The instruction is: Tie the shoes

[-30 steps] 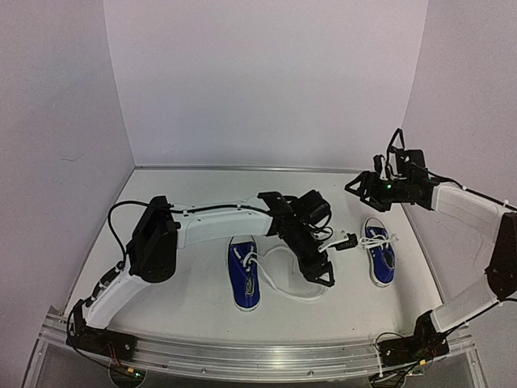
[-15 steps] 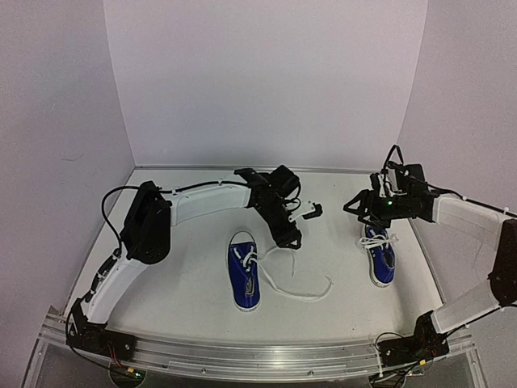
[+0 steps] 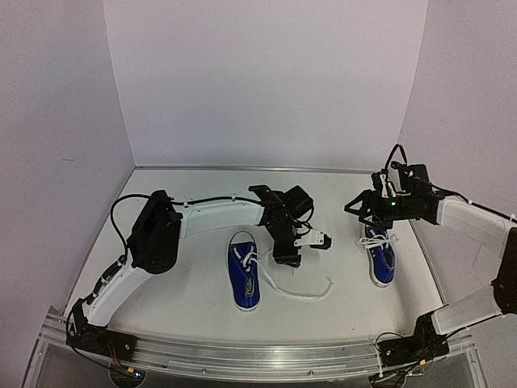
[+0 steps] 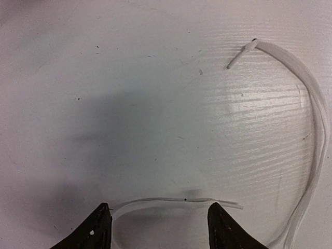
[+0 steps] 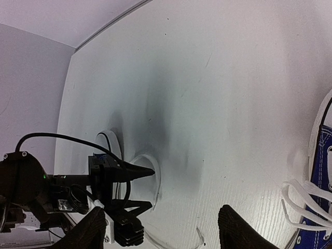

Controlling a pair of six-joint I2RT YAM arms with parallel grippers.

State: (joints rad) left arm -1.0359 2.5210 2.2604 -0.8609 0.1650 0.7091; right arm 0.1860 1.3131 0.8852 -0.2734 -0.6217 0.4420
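The left blue shoe [image 3: 244, 275] lies at the table's middle, its long white lace [image 3: 311, 295] trailing loose to the right. The right blue shoe [image 3: 380, 257] lies under my right arm, its laces [image 5: 303, 202] bunched on top; it shows at the right edge of the right wrist view [image 5: 326, 171]. My left gripper [image 3: 288, 255] points down just right of the left shoe, open, with a lace strand [image 4: 176, 201] lying on the table between its fingertips [image 4: 98, 231]. Another lace end [image 4: 244, 52] curls beyond. My right gripper [image 3: 357, 206] hovers open and empty above the right shoe's far end.
White table [image 3: 186, 291] with white walls behind and at both sides. A metal rail [image 3: 242, 352] runs along the near edge. The left gripper [image 5: 122, 179] shows in the right wrist view, fingers apart over the lace loop.
My left gripper swung left, away from the right shoe, and now stands over the lace beside the left shoe. My right gripper came down closer to the right shoe.
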